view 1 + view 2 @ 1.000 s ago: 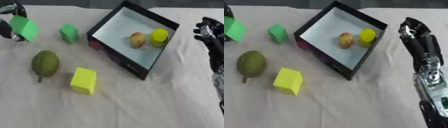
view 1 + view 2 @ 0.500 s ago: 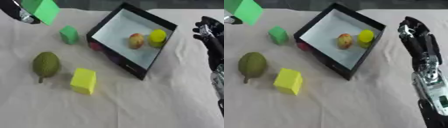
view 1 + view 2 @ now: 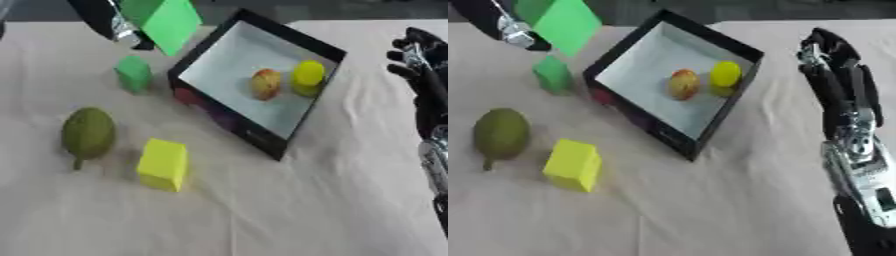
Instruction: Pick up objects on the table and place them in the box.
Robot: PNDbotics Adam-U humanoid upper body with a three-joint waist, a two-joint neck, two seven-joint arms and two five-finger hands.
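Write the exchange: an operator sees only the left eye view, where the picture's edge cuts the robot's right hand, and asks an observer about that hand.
Operator: Is the right hand holding anything?
Observer: No. The right eye view shows the whole right hand, its fingers bent and empty, apart from the box.
Operator: What lies on its far side?
Observer: Only a strip of bare tablecloth, with no object on it.
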